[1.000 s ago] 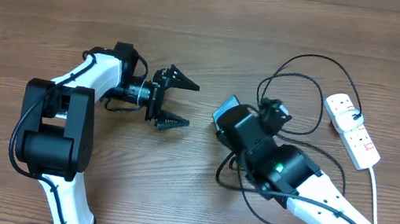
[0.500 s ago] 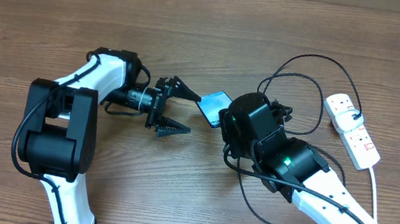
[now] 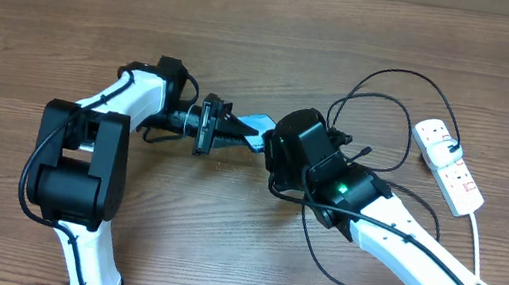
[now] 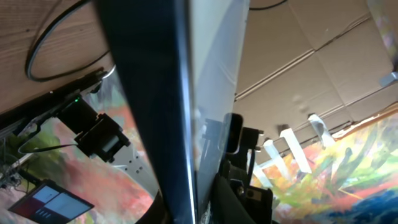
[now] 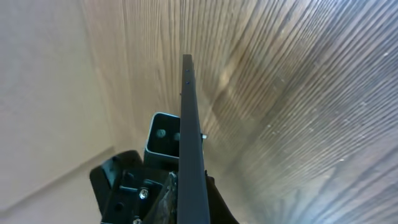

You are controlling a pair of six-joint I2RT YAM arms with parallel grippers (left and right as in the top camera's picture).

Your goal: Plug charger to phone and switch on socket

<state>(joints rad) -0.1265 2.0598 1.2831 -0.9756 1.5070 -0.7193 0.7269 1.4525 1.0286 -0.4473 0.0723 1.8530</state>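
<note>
The phone [image 3: 257, 123] hangs edge-up above the table's middle, its teal screen showing between both arms. My left gripper [image 3: 234, 131] is shut on its left end; in the left wrist view the phone [image 4: 155, 93] fills the frame edge-on, running down between the left gripper [image 4: 196, 205] fingers. My right gripper [image 3: 273, 143] is shut on its right end; in the right wrist view the phone [image 5: 191, 155] rises as a thin dark edge from the right gripper [image 5: 193, 199]. The charger [image 3: 383, 91] loops in black on the table to the right. I cannot make out its tip. The socket [image 3: 448, 166] lies at far right.
The socket's white cord [image 3: 476, 236] trails toward the front right edge. Loops of black cable [image 3: 318, 258] lie beneath and in front of my right arm. Bare wood table [image 3: 252, 21] stretches behind and to the left.
My right arm carried the phone leftward to the left gripper. The left gripper, wide open a second ago, has shut on the phone's left end.
</note>
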